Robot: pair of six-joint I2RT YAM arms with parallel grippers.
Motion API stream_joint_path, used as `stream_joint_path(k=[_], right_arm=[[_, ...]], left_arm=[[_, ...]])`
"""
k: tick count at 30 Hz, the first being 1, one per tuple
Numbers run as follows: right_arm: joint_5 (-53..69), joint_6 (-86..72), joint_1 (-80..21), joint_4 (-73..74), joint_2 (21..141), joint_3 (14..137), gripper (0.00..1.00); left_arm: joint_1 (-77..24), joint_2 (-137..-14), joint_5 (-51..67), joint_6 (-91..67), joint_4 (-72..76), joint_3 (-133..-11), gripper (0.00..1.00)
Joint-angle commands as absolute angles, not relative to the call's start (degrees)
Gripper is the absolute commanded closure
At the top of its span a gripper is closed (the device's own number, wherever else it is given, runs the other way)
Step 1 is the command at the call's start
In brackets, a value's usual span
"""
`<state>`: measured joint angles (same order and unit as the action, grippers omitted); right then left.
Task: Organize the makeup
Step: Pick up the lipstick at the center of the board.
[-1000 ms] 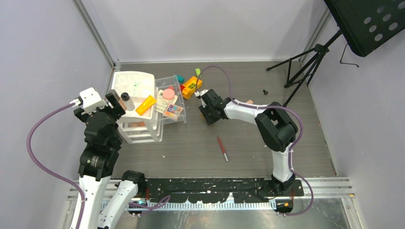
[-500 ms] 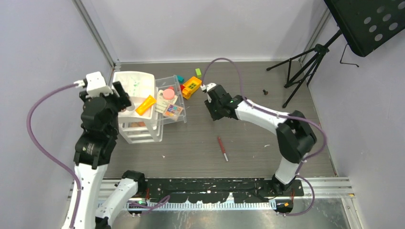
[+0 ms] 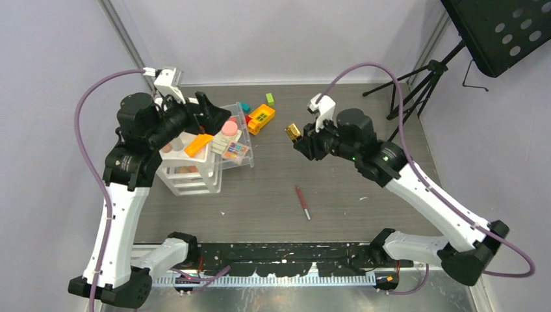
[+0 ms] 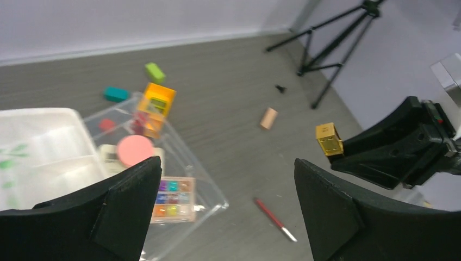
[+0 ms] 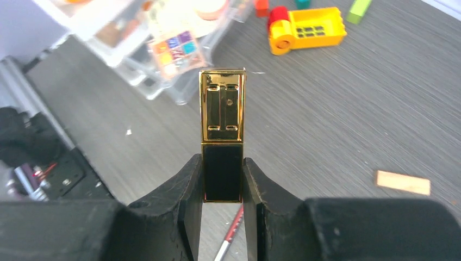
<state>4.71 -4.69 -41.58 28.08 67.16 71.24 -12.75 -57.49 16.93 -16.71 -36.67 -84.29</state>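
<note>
The right jaws are pinching the gold-black lipstick (image 5: 222,106) by its black base, holding it above the surface (image 5: 353,125) (rigid, light, probably slick; flat sides suit gripping); the left jaws are hanging wide open, empty.

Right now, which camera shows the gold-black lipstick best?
Right wrist view: the lipstick fills the centre, its black base clamped in the right gripper, gold cap sticking out. The top view shows only a small gold speck; the left wrist view shows the gold cap, far off.
</note>
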Motion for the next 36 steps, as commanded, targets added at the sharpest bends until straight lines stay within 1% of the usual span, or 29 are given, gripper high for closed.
stream_joint_path(k=[1, 4, 6, 10, 14, 22, 25, 29, 36], right_arm=[[14.9, -2.5, -41.9, 23.1, 61.0, 67.5, 0.9], [15.5, -0.6, -41.9, 20.0, 59.3, 65.3, 0.9], [16.4, -0.4, -41.9, 19.7, 59.5, 65.3, 0.9], [16.2, -0.3, -42.3, 17.9, 60.1, 65.6, 0.9], [16.4, -0.3, -42.7, 16.5, 59.8, 65.4, 0.9], [17.2, 1.5, -44.3, 16.9, 60.4, 65.3, 0.9], [17.0, 1.0, -44.6, 15.2, 60.7, 64.8, 0.9], [15.6, 0.8, -45.2, 13.7, 61.1, 64.3, 0.9], [11.7, 1.6, -45.5, 12.6, 61.0, 63.3, 0.9]], left_arm=[[-13.5, -56.8, 32.1, -29.0, -29.8, -81.3, 0.05], [-14.8, -57.6, 37.0, -38.1, -22.5, -77.9, 0.07], [-17.5, -58.5, 36.3, -40.4, -20.3, -77.3, 0.07], [-25.2, -61.7, 30.9, -38.0, -22.9, -78.9, 0.09], [-31.3, -65.5, 28.0, -37.0, -24.7, -79.9, 0.14], [-34.3, -69.5, 25.7, -37.8, -23.0, -80.6, 0.23], [-34.7, -71.8, 26.0, -38.0, -23.7, -81.2, 0.28], [-34.8, -73.3, 27.6, -38.1, -23.9, -81.0, 0.43], [-34.9, -73.5, 26.9, -37.4, -24.8, -81.0, 0.53]])
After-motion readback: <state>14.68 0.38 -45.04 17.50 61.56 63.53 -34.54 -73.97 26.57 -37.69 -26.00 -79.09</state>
